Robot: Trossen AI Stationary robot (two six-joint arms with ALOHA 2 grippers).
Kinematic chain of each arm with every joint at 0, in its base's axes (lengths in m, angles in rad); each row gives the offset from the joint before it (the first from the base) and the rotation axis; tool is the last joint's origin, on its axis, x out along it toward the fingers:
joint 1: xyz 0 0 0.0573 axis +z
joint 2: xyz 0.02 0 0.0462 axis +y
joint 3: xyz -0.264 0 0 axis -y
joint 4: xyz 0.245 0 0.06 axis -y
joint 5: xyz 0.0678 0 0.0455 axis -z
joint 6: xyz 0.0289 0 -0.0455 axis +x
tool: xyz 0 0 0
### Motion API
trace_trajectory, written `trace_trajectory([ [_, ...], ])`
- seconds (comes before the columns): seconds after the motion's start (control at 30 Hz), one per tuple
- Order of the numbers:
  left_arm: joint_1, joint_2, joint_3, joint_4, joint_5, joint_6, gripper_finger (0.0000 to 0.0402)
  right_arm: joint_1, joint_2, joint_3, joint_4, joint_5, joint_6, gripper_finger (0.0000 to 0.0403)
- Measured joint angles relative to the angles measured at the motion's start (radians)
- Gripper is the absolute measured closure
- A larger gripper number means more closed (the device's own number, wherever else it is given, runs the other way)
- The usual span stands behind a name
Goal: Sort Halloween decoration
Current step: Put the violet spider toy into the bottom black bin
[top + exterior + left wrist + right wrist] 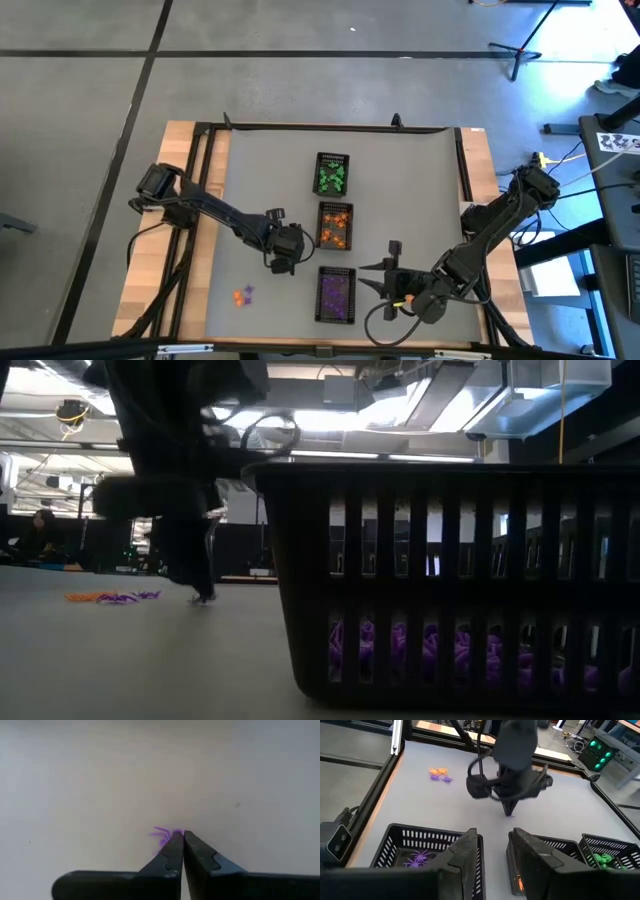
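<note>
My left gripper points down at the grey table left of the orange-filled tray. It is shut, with a tiny purple trinket at its fingertips. A small heap of loose orange and purple trinkets lies on the table toward the near left. Three black mesh trays stand in a row: green trinkets far, orange in the middle, purple near. My right gripper hangs open above the table, right of the purple tray, with nothing between its fingers. My left gripper has the purple trinket at the free ends of its two shut fingers, coming from above and slanting down. The trinket's thin legs stick out to one side of the tips. It is held just above the table between the tips.
The wooden table edges and a black frame rail border the grey mat. Open mat lies left of the trays. In the low view the purple tray's wall fills the foreground. A person sits far off in the room.
</note>
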Motion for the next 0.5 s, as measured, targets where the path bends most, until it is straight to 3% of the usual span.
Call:
trace_trajectory([
  [0.23, -0.060, -0.104, 0.000, 0.145, -0.010, 0.010, 0.0401, 0.000, 0.000, 0.000, -0.007, 0.009, -0.007, 0.0279],
  [0.5, -0.200, -0.107, 0.093, 0.493, 0.006, 0.230, 0.0401, 0.000, 0.000, 0.000, -0.002, 0.021, -0.008, 0.0279],
])
